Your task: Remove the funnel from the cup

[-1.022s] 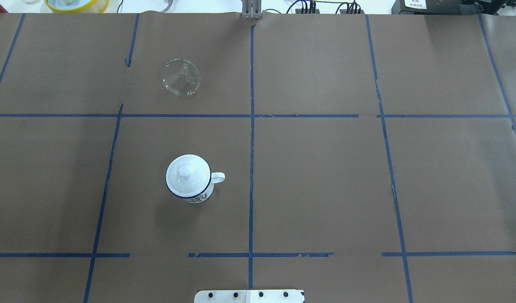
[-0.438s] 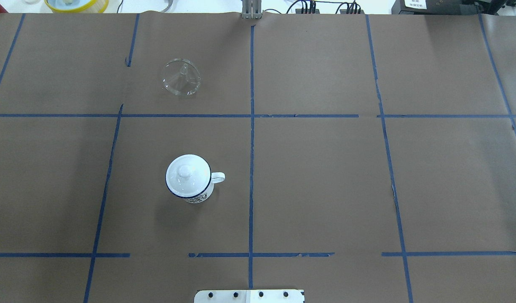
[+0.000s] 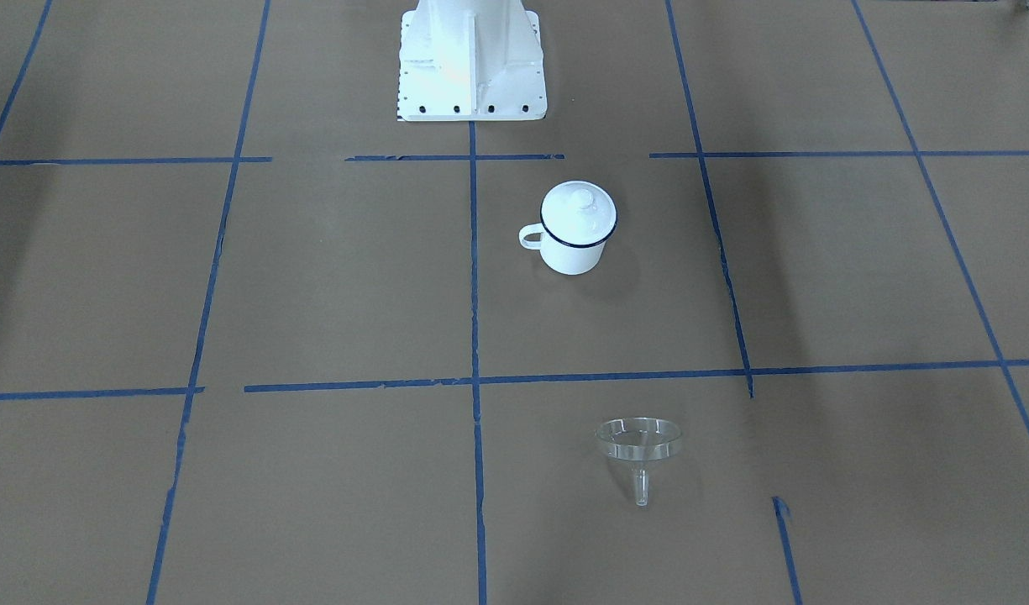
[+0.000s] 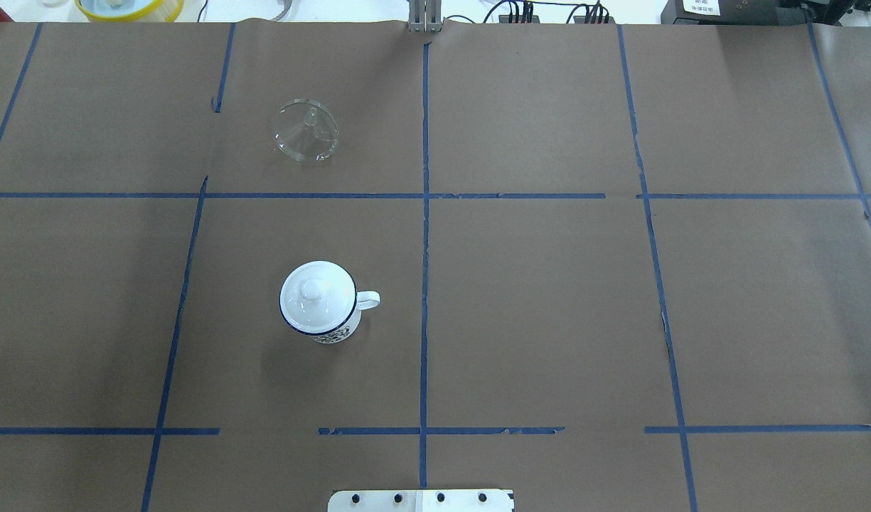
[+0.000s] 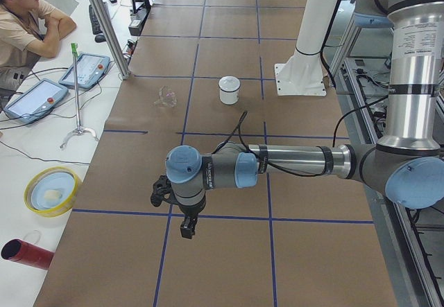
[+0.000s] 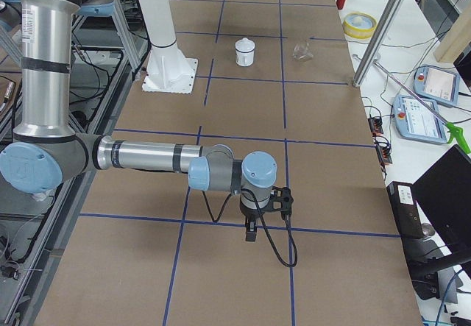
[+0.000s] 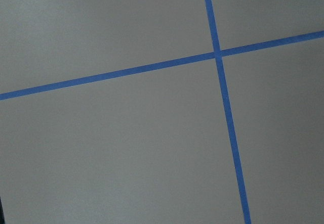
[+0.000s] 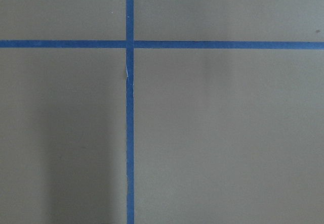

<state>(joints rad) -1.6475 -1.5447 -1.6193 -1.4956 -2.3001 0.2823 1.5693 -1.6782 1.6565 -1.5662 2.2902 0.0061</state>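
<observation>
The left gripper (image 5: 185, 228) hangs at the end of the near arm in the left side view. It points down over the brown paper, high above the table. Its fingers are wide open, and I cannot see anything in it. The right gripper (image 6: 251, 232) hangs the same way in the right side view, also well above the table, and its fingers are wide open too. Each wrist camera sees only paper and two tape lines that cross.

Both grippers are well apart from the cup (image 4: 321, 307). The cup stands upright in a tape square close to the robot's base (image 3: 470, 60). Its small handle points toward the middle tape line (image 4: 424, 284). A white domed lid (image 4: 313, 291) with a knob sits on top of the cup.

The funnel (image 4: 306, 131) is not in the cup. It lies tilted on the table (image 4: 549, 320), in the next square farther from the robot. Its spout points away from the robot. One tape line runs between the cup and the funnel. Bare paper lies all around each of them.

Past the far edge of the paper sits a yellow bowl (image 4: 129, 7). A man (image 5: 21, 16) sits on that side.
</observation>
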